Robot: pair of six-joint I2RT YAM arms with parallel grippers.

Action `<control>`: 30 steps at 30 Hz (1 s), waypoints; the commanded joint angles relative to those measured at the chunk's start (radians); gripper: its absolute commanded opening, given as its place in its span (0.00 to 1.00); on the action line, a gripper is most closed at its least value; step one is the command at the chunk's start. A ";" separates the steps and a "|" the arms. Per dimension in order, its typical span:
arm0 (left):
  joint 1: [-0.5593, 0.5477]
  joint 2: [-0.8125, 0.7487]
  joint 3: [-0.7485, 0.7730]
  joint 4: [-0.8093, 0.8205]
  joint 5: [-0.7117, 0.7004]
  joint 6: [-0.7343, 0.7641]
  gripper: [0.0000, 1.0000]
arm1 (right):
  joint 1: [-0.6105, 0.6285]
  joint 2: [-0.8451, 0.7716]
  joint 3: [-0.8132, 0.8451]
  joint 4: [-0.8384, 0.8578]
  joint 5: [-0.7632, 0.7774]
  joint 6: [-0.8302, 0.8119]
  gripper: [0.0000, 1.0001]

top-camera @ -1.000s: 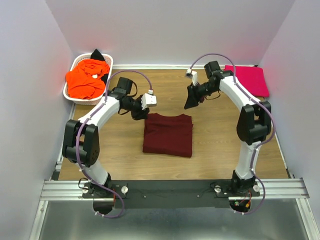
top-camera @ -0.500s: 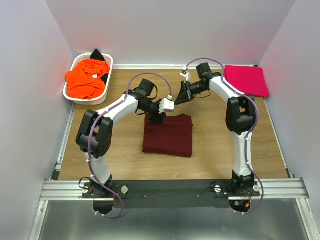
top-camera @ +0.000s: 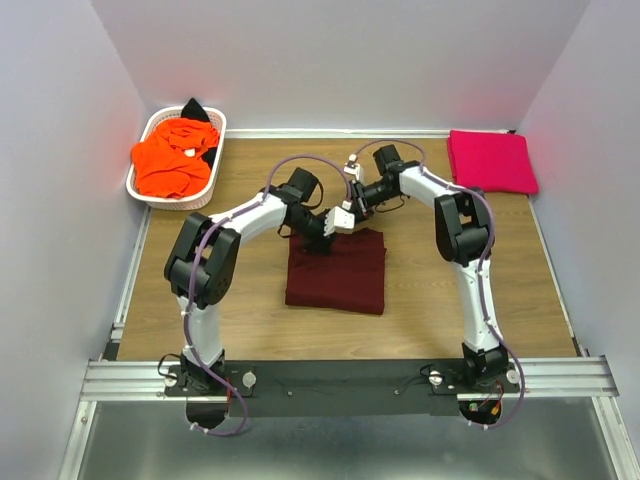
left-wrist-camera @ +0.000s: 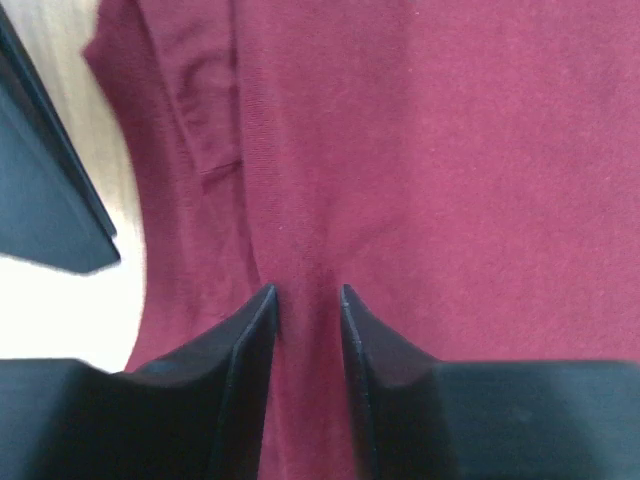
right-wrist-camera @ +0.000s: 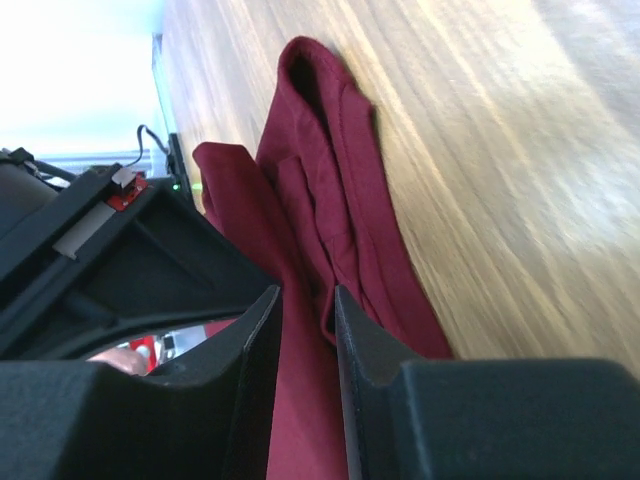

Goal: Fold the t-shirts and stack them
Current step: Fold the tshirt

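Once left fingers [left-wrist-camera: 262,318] and right fingers [right-wrist-camera: 265,320], still closing, pinch the far edge of the maroon shirt [top-camera: 340,275], I'd lift evenly.

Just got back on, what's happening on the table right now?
Both arms meet at the far edge of the folded maroon t-shirt mid-table. The left gripper and right gripper each have their fingers nearly closed at the maroon cloth, still closing and not yet pinching it. A folded pink t-shirt lies far right, and the orange t-shirt sits crumpled in the white basket.
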 commanded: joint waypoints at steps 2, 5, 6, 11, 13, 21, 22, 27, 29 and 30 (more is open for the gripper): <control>-0.013 0.000 -0.017 -0.002 -0.012 0.013 0.24 | 0.045 0.070 0.004 0.022 -0.072 0.002 0.33; -0.020 -0.016 -0.028 -0.001 -0.021 0.019 0.17 | 0.053 0.098 0.000 0.022 -0.090 -0.001 0.30; -0.024 -0.028 -0.036 0.004 -0.025 0.021 0.14 | 0.056 0.113 -0.006 0.020 -0.099 -0.003 0.29; -0.034 -0.069 -0.065 0.016 -0.041 0.035 0.03 | 0.058 0.147 -0.022 0.019 -0.112 -0.020 0.28; -0.042 -0.091 -0.074 0.016 -0.051 0.042 0.00 | 0.056 0.158 -0.031 0.020 -0.110 -0.035 0.28; -0.042 -0.160 -0.039 0.009 -0.071 0.071 0.00 | 0.058 0.166 -0.085 0.020 -0.113 -0.087 0.26; -0.040 -0.160 -0.031 0.005 -0.073 0.073 0.00 | 0.059 0.169 -0.092 0.020 -0.115 -0.090 0.26; -0.033 -0.142 0.003 0.019 -0.087 0.087 0.00 | 0.061 0.162 -0.109 0.020 -0.122 -0.102 0.26; -0.028 -0.135 0.010 0.025 -0.090 0.088 0.00 | 0.059 0.159 -0.114 0.019 -0.122 -0.107 0.25; -0.025 -0.129 0.015 0.027 -0.091 0.090 0.00 | 0.061 0.159 -0.117 0.019 -0.121 -0.112 0.25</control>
